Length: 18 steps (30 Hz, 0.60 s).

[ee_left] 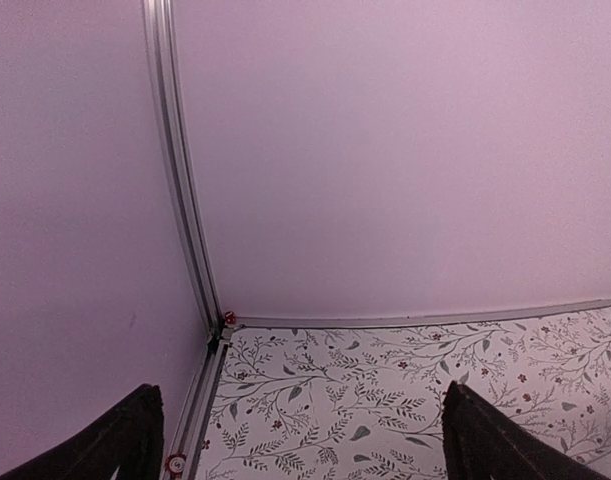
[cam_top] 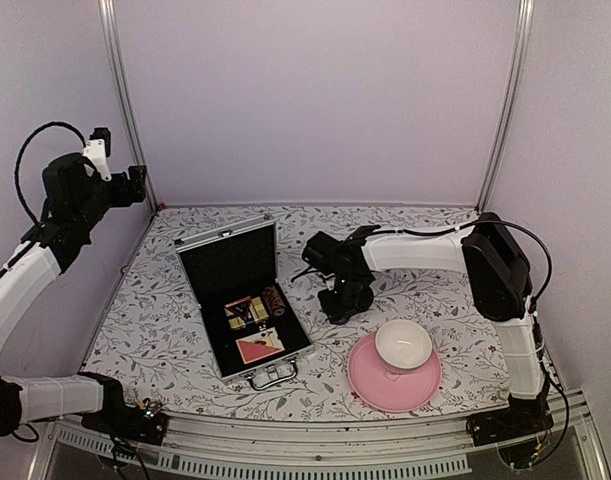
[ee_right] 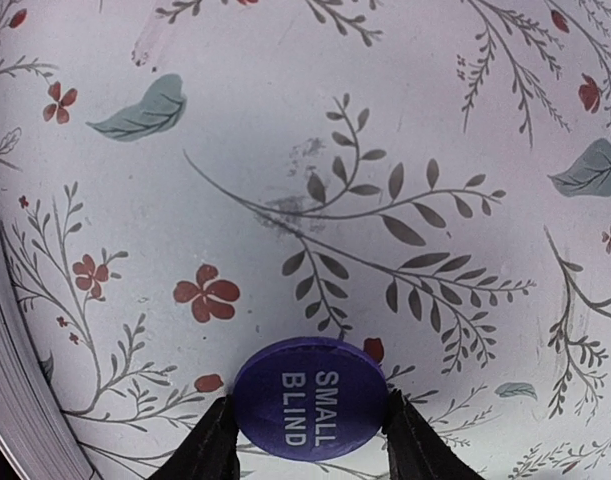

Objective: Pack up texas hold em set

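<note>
The silver briefcase [cam_top: 247, 372] lies open left of centre, its black-lined lid [cam_top: 228, 262] raised. Inside lie a gold-and-dark card box [cam_top: 247, 312], a red/pink card box [cam_top: 258, 346] and a dark red chip stack [cam_top: 276, 299]. My right gripper [cam_top: 343, 302] is down at the table just right of the case. In the right wrist view it [ee_right: 310, 412] is shut on a blue round disc [ee_right: 310, 395] marked SMALL BLIND, one finger on each side of it, at the tablecloth. My left gripper [cam_top: 135, 185] is raised high at the far left, open and empty [ee_left: 300, 425].
A pink plate [cam_top: 365, 378] with a white bowl [cam_top: 403, 343] on it stands at the front right, close to the right arm. The left wrist view looks at the back left corner post [ee_left: 180, 200] and wall. A grey ribbed edge [ee_right: 10, 360] runs along the right wrist view's left side.
</note>
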Available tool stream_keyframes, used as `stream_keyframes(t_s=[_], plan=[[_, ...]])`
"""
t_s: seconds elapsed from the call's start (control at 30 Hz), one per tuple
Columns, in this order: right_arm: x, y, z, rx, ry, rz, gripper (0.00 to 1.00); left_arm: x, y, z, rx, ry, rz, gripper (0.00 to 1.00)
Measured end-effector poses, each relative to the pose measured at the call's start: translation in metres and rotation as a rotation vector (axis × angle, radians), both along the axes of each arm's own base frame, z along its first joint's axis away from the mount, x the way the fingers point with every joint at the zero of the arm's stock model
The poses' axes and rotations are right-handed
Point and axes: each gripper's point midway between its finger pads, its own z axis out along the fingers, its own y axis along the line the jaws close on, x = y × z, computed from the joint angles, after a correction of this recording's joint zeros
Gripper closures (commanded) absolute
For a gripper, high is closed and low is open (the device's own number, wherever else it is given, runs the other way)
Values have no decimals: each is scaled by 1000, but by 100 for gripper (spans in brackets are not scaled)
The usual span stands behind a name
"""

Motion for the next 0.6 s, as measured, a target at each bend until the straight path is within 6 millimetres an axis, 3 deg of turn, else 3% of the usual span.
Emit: stream_keyframes(t_s=[0.33, 0.6], plan=[[-5, -1, 16, 15, 6, 1, 53, -2, -1, 2, -1, -7, -2, 3], [-17, 15, 32, 78, 19, 44, 53, -4, -1, 7, -2, -21, -3, 3]])
